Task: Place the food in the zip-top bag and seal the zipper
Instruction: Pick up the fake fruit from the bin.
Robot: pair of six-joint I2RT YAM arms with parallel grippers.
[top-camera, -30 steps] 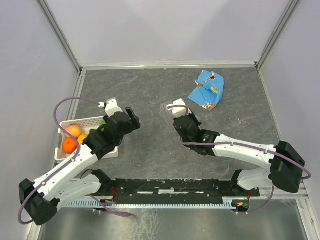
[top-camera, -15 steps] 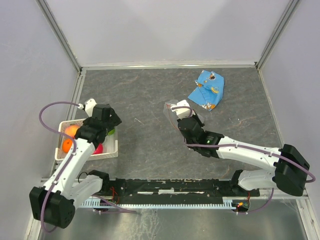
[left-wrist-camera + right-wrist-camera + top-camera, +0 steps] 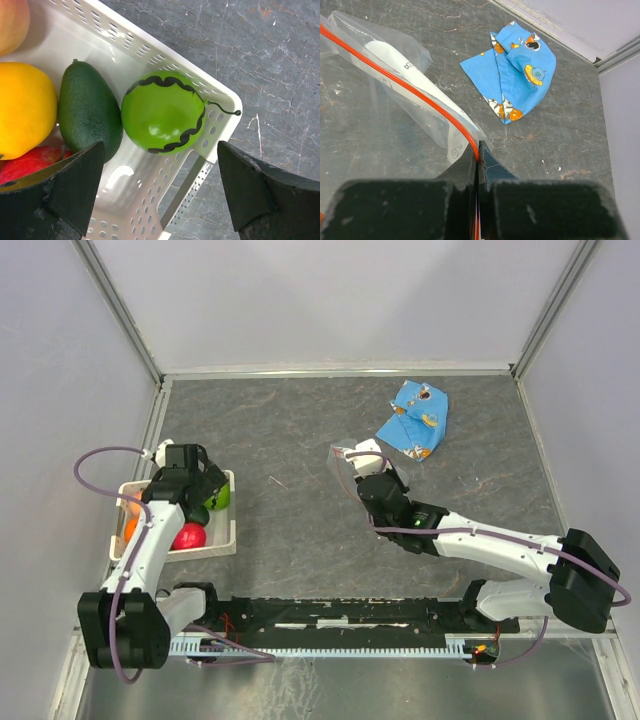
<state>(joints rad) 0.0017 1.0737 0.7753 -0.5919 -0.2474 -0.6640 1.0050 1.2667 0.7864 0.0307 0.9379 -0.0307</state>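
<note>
The food lies in a white lattice basket (image 3: 222, 538) at the left. The green fruit with a dark zigzag (image 3: 162, 112) sits in the basket's corner and also shows in the top view (image 3: 218, 496). A red fruit (image 3: 189, 536) and an orange one (image 3: 22, 107) lie beside it. My left gripper (image 3: 160, 165) is open and empty, hovering just above the green fruit. My right gripper (image 3: 478, 150) is shut on the red-orange zipper (image 3: 395, 80) at one end of the clear zip-top bag (image 3: 380, 115), holding it up mid-table (image 3: 345, 458).
A dark green avocado-shaped toy (image 3: 87, 107) and a peach-coloured fruit (image 3: 12, 22) are also in the basket. A blue printed cloth (image 3: 413, 420) lies behind and to the right of the bag, also in the right wrist view (image 3: 515, 75). Grey walls enclose the table.
My left arm has swung left from beside the basket's right edge to over the basket, gripper pointing down at the fruit. My right gripper still holds the bag, barely moved.
</note>
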